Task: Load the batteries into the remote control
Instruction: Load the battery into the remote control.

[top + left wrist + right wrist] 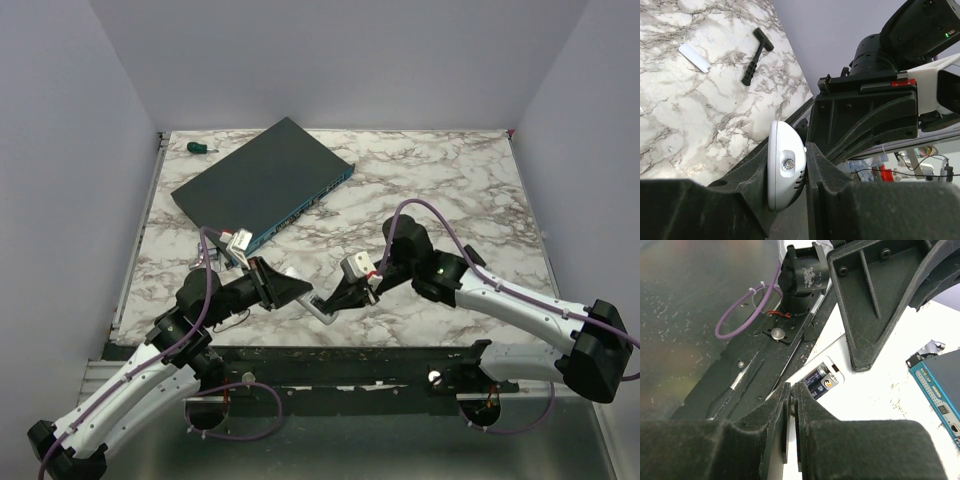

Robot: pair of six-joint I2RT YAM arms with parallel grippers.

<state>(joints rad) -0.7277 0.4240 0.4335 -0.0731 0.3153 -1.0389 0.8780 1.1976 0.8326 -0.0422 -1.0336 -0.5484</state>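
The white remote control (pixel 322 310) is off the table near the front edge, clamped between my left gripper's (pixel 305 296) jaws. In the left wrist view my left gripper (pixel 788 157) is shut on the remote's rounded end (pixel 782 182), whose small emitter bulb faces the camera. In the right wrist view the remote's back (pixel 865 405) faces up with its compartment open and two dark batteries (pixel 818 381) lying in it. My right gripper (pixel 791 388) is shut, its tips at the near end of the batteries. It sits just right of the remote in the top view (pixel 342 298).
A large dark network box (pixel 265 185) lies at the back left, with a green screwdriver (pixel 200 148) behind it. A white cover strip (pixel 694 56) and a black tool (pixel 755 55) lie on the marble. The dark metal front rail (pixel 330 365) runs along the table's front edge.
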